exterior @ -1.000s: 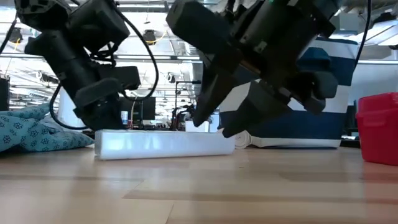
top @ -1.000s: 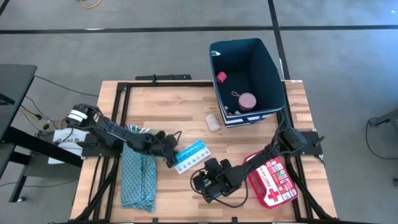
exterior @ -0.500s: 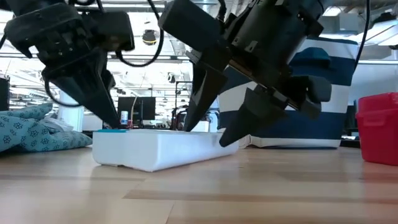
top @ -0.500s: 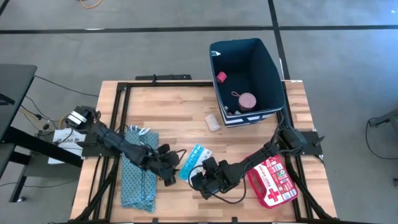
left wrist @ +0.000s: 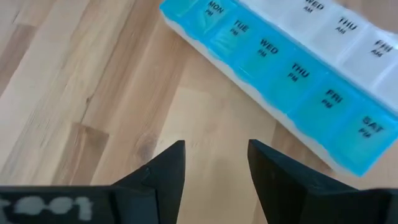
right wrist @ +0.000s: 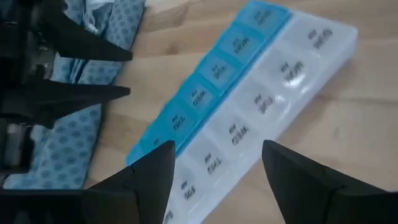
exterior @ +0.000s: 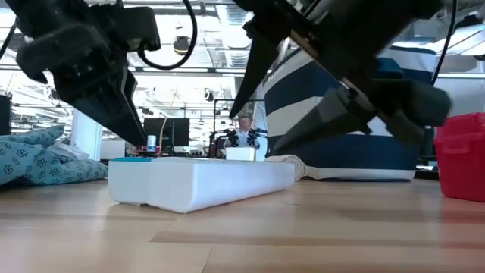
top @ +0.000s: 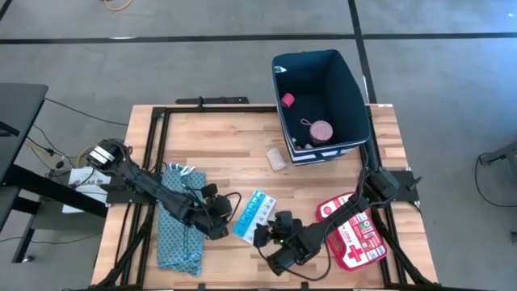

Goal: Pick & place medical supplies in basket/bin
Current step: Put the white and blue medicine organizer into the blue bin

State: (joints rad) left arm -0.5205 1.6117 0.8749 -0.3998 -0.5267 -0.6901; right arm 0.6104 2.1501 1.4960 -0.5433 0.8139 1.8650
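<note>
**Two grippers flanking the pill organizer near the front edge**

The left gripper (top: 224, 215) is hanging with its fingers (left wrist: 163, 174) parted to a narrow gap, holding nothing, with bare wood showing between them. It is pointing at the pill organizer (top: 254, 214), just beside its left end and apart from it. The right gripper (top: 263, 236) is standing with its fingers (right wrist: 152, 174) spread wide and gripping nothing; it is reaching at the organizer from the front-right side, and the fingertips are hanging just over the organizer's near end.

The organizer is lying flat on the table (top: 226, 141), near the middle of the front edge, turned at a slant. In the wrist views it is showing one blue row and one white row of day-labelled lids.

A teal cloth (top: 179, 229) is lying under the left arm, toward the front left corner. The red first aid pouch (top: 353, 233) is resting by the front right corner, partly under the right arm. A beige bandage roll (top: 276, 159) is sitting just beside the bin's near left corner. The navy bin (top: 346, 77) is standing at the back right corner, overhanging the far edge, and it is holding a pink tape roll (top: 321, 131) and a small pink cube (top: 287, 100).
</note>
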